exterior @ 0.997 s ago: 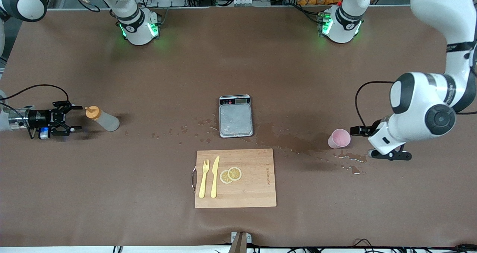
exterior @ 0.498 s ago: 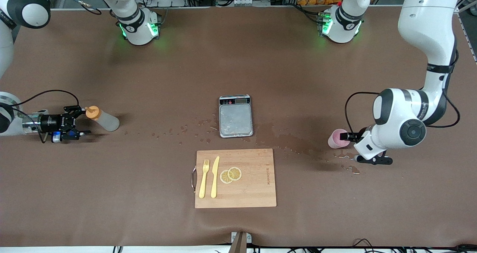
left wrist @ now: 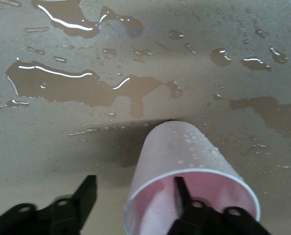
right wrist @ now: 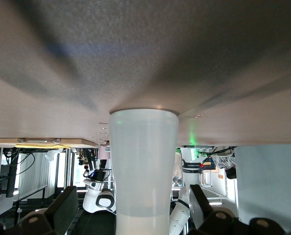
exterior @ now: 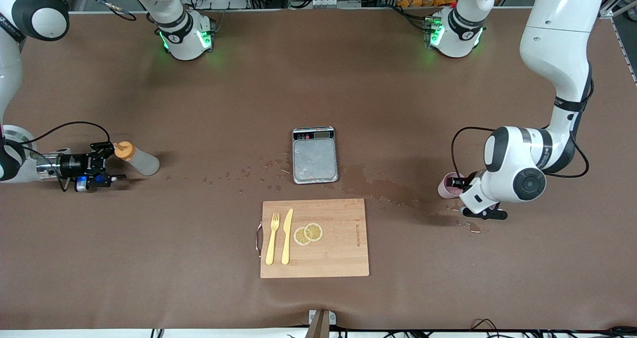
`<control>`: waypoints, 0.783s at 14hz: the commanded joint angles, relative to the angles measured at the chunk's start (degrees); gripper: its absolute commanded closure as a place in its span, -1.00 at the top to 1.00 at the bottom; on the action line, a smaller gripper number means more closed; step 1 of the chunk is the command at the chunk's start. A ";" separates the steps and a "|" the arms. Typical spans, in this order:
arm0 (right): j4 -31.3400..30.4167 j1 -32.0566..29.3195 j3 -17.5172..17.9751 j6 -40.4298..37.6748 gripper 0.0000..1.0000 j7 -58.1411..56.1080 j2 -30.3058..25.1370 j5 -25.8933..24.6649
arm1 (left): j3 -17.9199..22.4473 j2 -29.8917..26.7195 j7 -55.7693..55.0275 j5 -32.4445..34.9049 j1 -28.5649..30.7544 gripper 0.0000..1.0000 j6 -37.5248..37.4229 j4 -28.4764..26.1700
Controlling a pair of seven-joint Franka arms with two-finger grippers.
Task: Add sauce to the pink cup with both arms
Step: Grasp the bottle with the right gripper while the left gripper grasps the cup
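Table (exterior: 199, 94) is brown and wet in patches. Your left arm (exterior: 557, 44) reaches down to its own end of the table. Your right arm (exterior: 15, 79) does the same at its end. Neither is parked. Wooden cutting board (exterior: 338, 248) sits mid-table, nearest the front camera. Grey scale (exterior: 314, 159) is just farther from that camera than the board, not touching it. A dark puddle (exterior: 383, 186) runs from beside the scale toward the left arm's end, and scattered droplets (exterior: 239, 173) run toward the right arm's end. Sauce bottle (exterior: 142, 161) stands on the table at the right arm's end, orange cap on. Right gripper (exterior: 115, 161) is low and level at it. Its fingers (right wrist: 62, 205) are spread wide either side of the bottle with clear gaps, so nothing is gripped. Pink cup (exterior: 445, 186) stands upright on the table at the left arm's end, at the edge of the puddle and half hidden by the wrist in the front view. Left gripper (left wrist: 133, 188) straddles its rim. One finger (left wrist: 182, 193) is inside the cup and the other is outside, apart from the wall, so the jaws are not clamped on it. On the board you have a yellow knife (exterior: 287, 236) and yellow fork (exterior: 271, 238) side by side, with two overlapping lemon slices (exterior: 308, 233) just beside the knife.
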 commanded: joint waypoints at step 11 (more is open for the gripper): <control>-0.99 3.86 -0.05 -2.37 1.00 -4.65 0.73 0.26 | -5.62 -7.12 -12.32 0.40 -1.50 -1.00 -2.34 0.37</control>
